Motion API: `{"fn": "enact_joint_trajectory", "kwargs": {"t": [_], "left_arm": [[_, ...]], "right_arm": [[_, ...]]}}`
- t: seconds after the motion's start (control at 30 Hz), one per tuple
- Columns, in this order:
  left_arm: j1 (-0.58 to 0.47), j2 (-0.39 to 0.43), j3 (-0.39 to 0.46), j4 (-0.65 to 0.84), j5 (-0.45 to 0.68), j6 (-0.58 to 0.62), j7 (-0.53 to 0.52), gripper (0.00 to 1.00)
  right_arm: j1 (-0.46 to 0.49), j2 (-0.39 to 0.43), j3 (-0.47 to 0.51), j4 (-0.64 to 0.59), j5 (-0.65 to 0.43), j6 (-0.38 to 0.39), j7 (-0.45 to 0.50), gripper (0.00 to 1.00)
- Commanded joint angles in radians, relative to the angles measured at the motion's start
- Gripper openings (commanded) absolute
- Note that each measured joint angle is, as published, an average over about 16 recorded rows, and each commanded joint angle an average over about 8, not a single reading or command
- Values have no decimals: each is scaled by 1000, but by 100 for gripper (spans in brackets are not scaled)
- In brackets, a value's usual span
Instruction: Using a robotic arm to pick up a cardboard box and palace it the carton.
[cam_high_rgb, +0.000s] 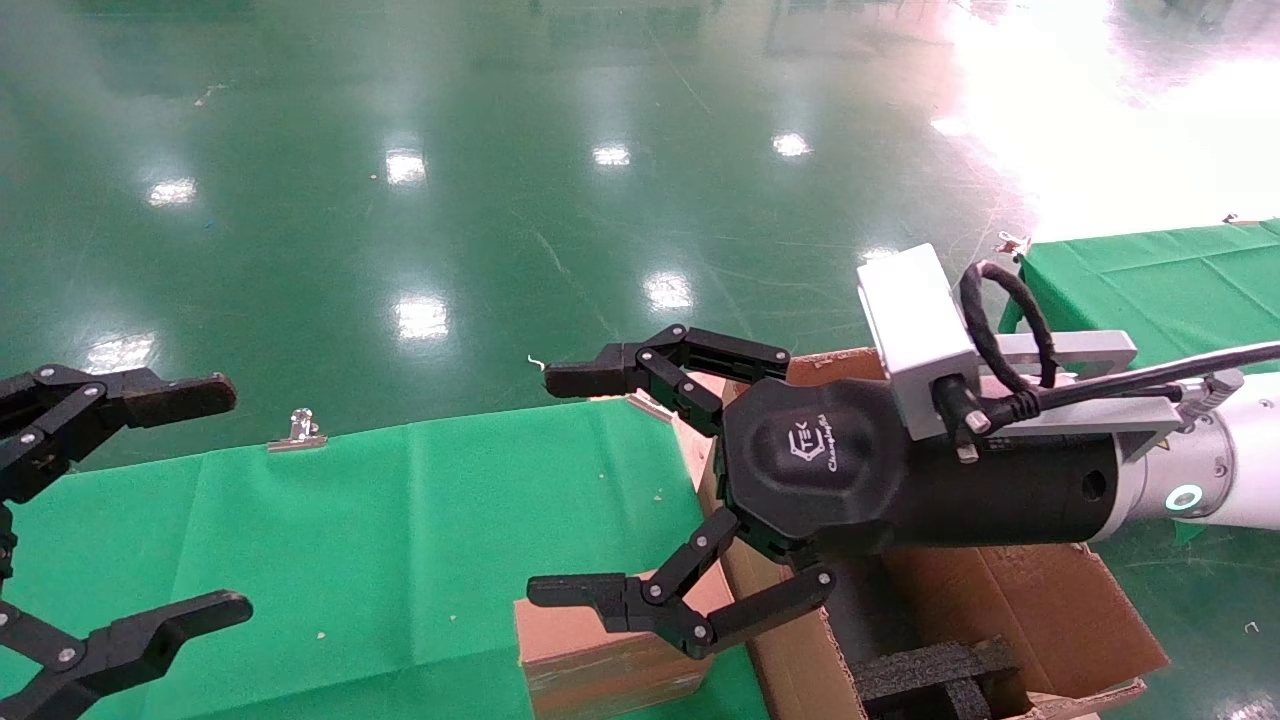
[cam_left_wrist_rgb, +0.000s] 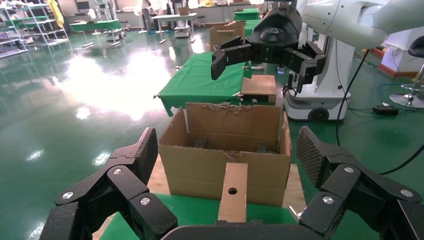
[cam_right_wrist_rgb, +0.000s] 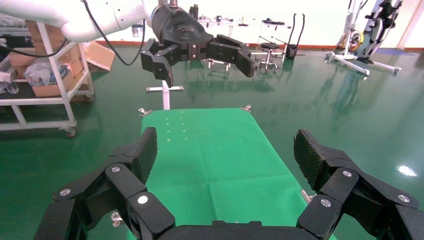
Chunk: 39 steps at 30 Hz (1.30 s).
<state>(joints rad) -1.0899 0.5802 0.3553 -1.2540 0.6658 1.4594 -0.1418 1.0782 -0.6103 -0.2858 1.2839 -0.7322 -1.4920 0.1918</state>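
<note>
The right gripper (cam_high_rgb: 540, 485) hovers above the slim cardboard box (cam_high_rgb: 610, 650), jaws spread wide and empty; the approach step seems underway. Next it must descend and clamp it, then swing to the carton (cam_high_rgb: 1050, 610). The left gripper (cam_high_rgb: 215, 500) idles, also spread.

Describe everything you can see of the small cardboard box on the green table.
The small cardboard box is slim, plain brown cardboard, standing on the green cloth against the big carton's outer wall. The left wrist view shows its narrow edge with a round hole. The right pincer hangs open above it, not touching; nothing grips it.
</note>
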Motion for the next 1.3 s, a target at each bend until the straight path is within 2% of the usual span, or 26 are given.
{"fn": "enact_joint_trajectory", "kwargs": {"t": [0.03,0.33,0.37,0.6,0.63,0.83,0.93,1.1,1.3], "left_arm": [[0,0,0,0,0,0,0,100],[0,0,0,0,0,0,0,100],[0,0,0,0,0,0,0,92],[0,0,0,0,0,0,0,5],[0,0,0,0,0,0,0,0],[0,0,0,0,0,0,0,0],[0,0,0,0,0,0,0,0],[0,0,0,0,0,0,0,0],[0,0,0,0,0,0,0,0]], "right_arm": [[0,0,0,0,0,0,0,100],[0,0,0,0,0,0,0,100],[0,0,0,0,0,0,0,100],[0,0,0,0,0,0,0,100],[0,0,1,0,0,0,-1,100],[4,4,-3,3,-12,-4,-1,100],[25,10,-21,9,-54,-14,2,100],[108,1,-86,16,-189,-45,28,100],[231,-53,-201,0,-382,-74,67,100]]}}
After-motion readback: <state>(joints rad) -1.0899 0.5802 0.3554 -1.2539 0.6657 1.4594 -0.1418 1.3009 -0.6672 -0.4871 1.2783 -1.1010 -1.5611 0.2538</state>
